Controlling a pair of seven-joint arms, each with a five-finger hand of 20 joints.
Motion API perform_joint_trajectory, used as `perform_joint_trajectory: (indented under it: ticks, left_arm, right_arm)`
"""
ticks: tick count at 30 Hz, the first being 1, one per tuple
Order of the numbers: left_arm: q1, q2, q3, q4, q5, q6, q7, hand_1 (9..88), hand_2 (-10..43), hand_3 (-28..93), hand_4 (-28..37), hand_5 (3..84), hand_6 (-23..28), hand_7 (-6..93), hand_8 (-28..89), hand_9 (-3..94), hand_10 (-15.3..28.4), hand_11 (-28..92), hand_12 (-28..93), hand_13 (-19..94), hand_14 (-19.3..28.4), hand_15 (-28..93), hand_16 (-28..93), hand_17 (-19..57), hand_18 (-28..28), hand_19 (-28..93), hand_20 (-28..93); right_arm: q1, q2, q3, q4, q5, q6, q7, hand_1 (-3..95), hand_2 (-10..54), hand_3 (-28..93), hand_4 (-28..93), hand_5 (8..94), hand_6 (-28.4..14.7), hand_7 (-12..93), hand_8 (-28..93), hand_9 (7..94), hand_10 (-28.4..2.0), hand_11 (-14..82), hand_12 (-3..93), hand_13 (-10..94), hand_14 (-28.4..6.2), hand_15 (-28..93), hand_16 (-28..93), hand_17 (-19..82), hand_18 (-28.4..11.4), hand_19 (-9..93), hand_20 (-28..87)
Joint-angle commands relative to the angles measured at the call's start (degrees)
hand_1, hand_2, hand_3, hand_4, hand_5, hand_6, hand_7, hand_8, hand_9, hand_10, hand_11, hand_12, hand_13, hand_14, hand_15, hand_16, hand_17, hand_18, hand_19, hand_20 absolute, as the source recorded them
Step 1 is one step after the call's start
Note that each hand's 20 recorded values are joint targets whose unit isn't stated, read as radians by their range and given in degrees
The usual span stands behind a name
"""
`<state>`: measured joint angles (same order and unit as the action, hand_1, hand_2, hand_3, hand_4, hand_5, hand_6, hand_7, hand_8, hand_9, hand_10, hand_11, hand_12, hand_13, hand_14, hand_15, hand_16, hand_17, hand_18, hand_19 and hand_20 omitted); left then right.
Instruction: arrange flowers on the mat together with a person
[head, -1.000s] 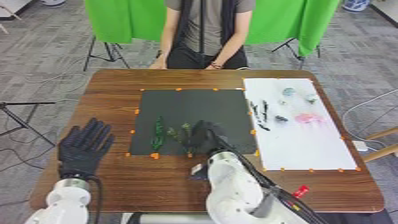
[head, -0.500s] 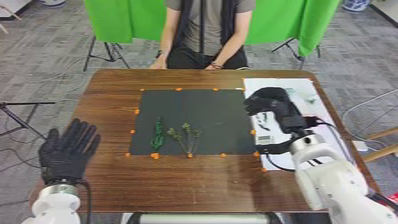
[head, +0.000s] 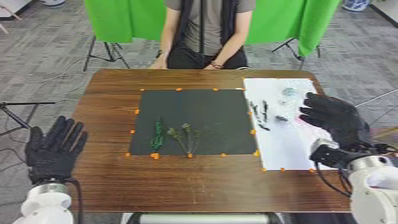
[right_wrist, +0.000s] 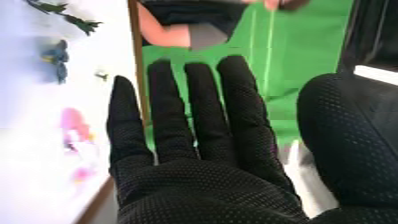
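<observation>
Hanging out over the right edge of the white sheet (head: 306, 161), my right hand (head: 338, 119) is wide open, fingers straight and thumb out to the side. My left hand (head: 51, 156) is wide open too, fingers spread, over the brown table (head: 191, 187) to the left of the dark mat (head: 182, 106).

As for the flowers, there's 1 bright green sprig (head: 158, 136) lying on the mat's left part, and just right of it 3 thin-stemmed sprigs (head: 187, 134), stems coming together by the near edge. Over on the sheet I've got some dark leafy sprigs (head: 264, 111) at its left side. Wrist view of my right hand (right_wrist: 204, 187) also gives me 1 blue flower (right_wrist: 59, 61) and 1 pink flower (right_wrist: 75, 127) on the sheet.
</observation>
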<state>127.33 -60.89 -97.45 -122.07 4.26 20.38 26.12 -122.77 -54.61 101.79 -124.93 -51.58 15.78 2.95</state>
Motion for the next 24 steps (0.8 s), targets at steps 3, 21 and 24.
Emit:
perform_joint_trajectory:
  ticks: [3,21,24]
  left_arm:
    - [-0.5,0.54,1.84,0.39,2.87,-0.68,-1.05,27.1,21.7,61,-28.3,48.7,8.9,10.4,-10,41.3,13.4,17,5,32,15.5,29,-8,-5.2,15.8,41,7]
    - [0.3,0.04,1.97,-0.08,1.17,0.51,0.60,22.8,16.0,74,-28.3,43.3,8.3,10.8,-10,31.0,11.6,17,4,28,14.2,28,-8,-5.9,15.6,40,7]
    - [-0.2,0.28,2.48,-0.89,-1.40,4.81,1.60,23.4,16.2,74,-28.3,43.2,8.4,10.9,-10,30.6,11.5,17,3,28,14.5,29,-7,-5.9,15.6,41,7]
  right_arm:
    - [-2.1,-2.5,3.4,0.2,-0.1,-6.5,-2.7,20.5,9.3,81,-25,48.0,-3.4,19,-13,45.7,-13.3,5.4,13.2,35,-14.0,10,17,12,-18.1,34,11]
    - [-4.3,-5.9,8.4,0.0,0.2,-12.8,-2.4,19.9,9.7,81,-24,47.5,-3.0,18,-12,45.4,-12.7,5.4,12.5,35,-13.3,11,14,12,-18.2,33,12]
    - [-4.6,-7.3,9.4,-0.2,0.7,-14.4,-1.5,19.8,9.7,81,-24,47.5,-3.0,18,-12,45.5,-12.6,5.4,12.4,35,-13.3,11,14,12,-18.3,34,12]
